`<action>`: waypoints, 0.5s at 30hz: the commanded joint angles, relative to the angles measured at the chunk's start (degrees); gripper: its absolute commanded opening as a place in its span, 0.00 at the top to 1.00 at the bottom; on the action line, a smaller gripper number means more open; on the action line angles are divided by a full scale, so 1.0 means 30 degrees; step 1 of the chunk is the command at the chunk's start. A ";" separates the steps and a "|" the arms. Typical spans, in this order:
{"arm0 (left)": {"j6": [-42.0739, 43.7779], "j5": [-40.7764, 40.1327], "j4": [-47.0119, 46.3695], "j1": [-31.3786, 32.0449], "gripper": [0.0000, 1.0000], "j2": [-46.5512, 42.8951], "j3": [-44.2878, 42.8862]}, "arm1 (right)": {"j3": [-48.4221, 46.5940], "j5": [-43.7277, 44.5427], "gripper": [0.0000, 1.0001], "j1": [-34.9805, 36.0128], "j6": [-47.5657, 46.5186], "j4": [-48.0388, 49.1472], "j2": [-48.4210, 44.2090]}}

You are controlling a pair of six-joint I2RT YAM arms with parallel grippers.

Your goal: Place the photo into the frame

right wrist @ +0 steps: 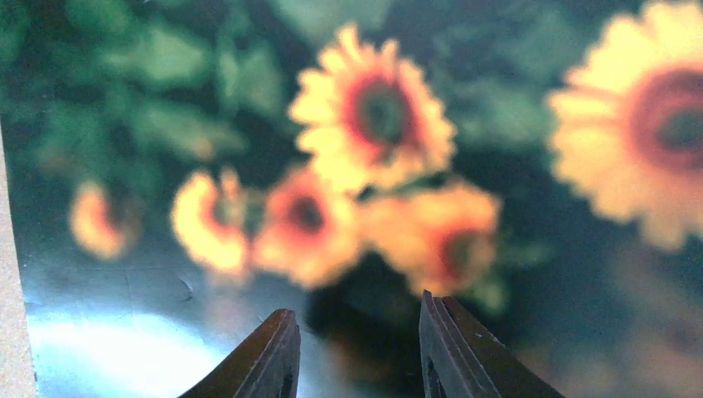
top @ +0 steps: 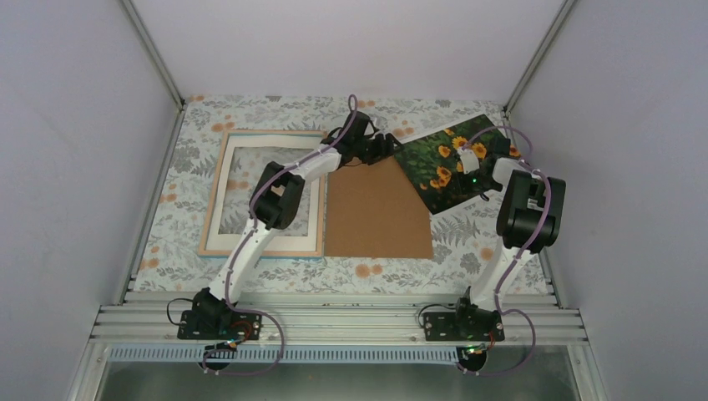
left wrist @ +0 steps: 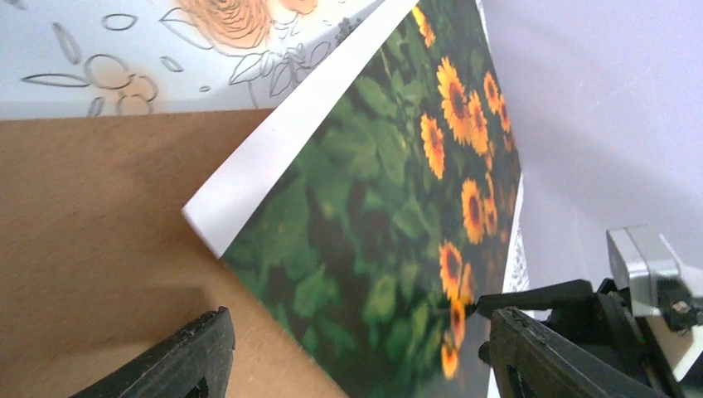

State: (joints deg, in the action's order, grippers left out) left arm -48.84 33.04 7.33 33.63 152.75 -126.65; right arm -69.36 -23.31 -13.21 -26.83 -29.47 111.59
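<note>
1. The photo (top: 426, 159) lay face up at the right rear of the bench (top: 467, 259). It was turned askew, and its near-left corner overlapped the right corner of the brown board (top: 376, 209).
2. The frame (top: 214, 192) lay at the left of the bench with the white mat (top: 259, 245) inside it. It was well apart from the photo, with the brown board between the two.
3. In the left wrist view, the photo's corner stood raised off the board. A shadow fell beneath it and a white edge was exposed.
4. The left gripper (left wrist: 361, 319) was extended across the board to that corner. Its fingers stood wide apart, near the corner, and held nothing.
5. The right gripper (right wrist: 356, 308) was over the printed face of the photo. Its fingers were partly apart with nothing between them. Whether the tips touched the surface could not be told.
6. Handling, as judged:
   - The photo appeared thin, light and flexible.
   - Held by one corner alone, it would likely sag or curl.
   - The glossy face reflected light strongly, so it was probably slippery under the fingertips and easily scuffed.
7. Grip point, as judged:
   - The raised edge near the left corner offered the best access for a pinch across the sheet's thickness.
   - A second hold on the opposite edge would keep the sheet flat during transfer.
   - Dragging the fingertips across the printed face should be avoided.
8. Remaining work, as judged: the photo had yet to be carried over the board and laid square within the frame.
</note>
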 commanded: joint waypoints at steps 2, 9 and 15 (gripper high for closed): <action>-0.1432 0.0041 -0.0823 0.0518 0.25 0.1526 -0.1536 | 0.0883 0.0990 0.62 -0.0053 -0.0720 -0.0928 0.1425; -0.1273 0.0018 -0.2202 0.0950 0.37 0.1948 -0.2289 | 0.0805 0.0436 0.62 -0.0057 -0.0717 -0.1215 0.1336; -0.2037 -0.0031 -0.3009 0.1374 0.37 0.2289 -0.2180 | 0.0651 0.0046 0.61 -0.0049 -0.0595 -0.1411 0.1372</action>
State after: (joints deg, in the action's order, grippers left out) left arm -52.88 33.04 1.37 36.51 157.25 -131.76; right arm -69.36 -23.88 -13.21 -28.51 -29.19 111.74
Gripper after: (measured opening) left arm 0.631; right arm 0.384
